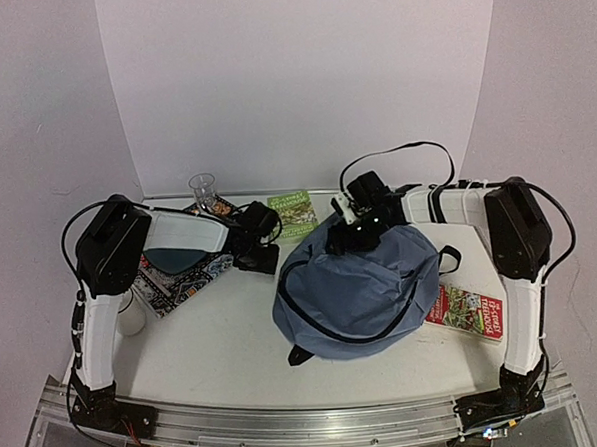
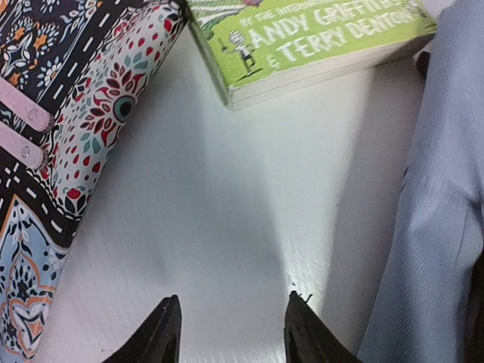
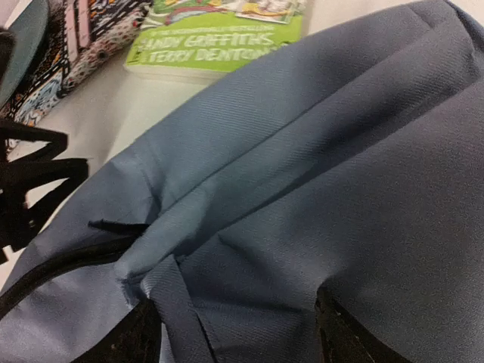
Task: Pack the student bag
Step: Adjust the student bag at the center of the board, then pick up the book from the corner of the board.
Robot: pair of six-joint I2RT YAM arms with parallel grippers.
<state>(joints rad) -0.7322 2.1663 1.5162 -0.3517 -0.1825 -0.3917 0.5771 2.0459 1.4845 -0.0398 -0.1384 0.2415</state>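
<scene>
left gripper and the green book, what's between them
Nothing: in the left wrist view, bare white table runs from the left gripper to the green book. The patterned case flanks that stretch on one side, the student bag on the other.

Student bag (image 1: 357, 295): large soft grey-blue fabric backpack, rounded dome shape, slumped flat on its base.

Dark zipper line arcs across top and front face. Cannot tell if zipper is open or closed.

Black strap end pokes out at near-left bottom edge, black loop on right side.

Fabric has fine twill weave and is bunched into long folds and ridges near top (image 3: 340, 189).

Position: just beside green book (image 1: 293, 214), nearer arm bases and to book's right. Bag's far-left edge (image 2: 439, 189) sits close by book's corner.
</scene>
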